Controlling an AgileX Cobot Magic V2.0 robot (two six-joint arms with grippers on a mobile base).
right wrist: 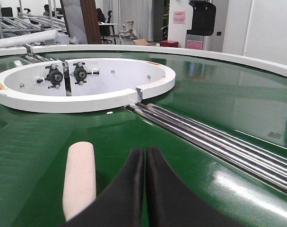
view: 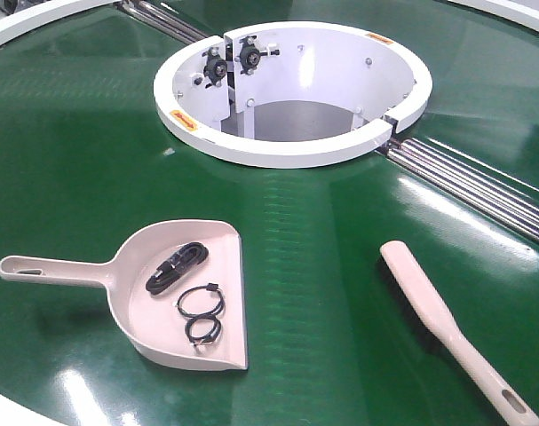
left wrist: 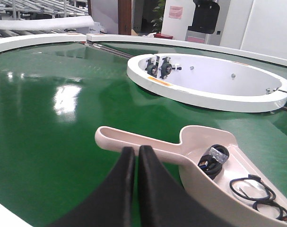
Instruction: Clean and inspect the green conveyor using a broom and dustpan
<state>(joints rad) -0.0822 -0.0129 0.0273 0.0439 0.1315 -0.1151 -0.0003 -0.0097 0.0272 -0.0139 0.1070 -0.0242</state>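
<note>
Your dustpan (view: 176,297) lies on the green conveyor (view: 322,266) on the near side of the white ring opening (view: 287,151), holding black cables (likely the swept debris). The broom (view: 447,328) rests well apart. Left gripper (left wrist: 136,150) and right gripper (right wrist: 144,150) are both clenched empty; bare belt surrounds both tools.

From my wrist views, the room beyond the work area is bright and evenly lit. A white wall (left wrist: 261,23) closes the right side, with a black unit (right wrist: 202,18) mounted beside a pink notice (right wrist: 179,17). A dark brown wooden post (right wrist: 91,21) stands left of centre. I see an office chair (right wrist: 128,27) at a desk farther back, and metal racking (left wrist: 34,7) at far left.
</note>
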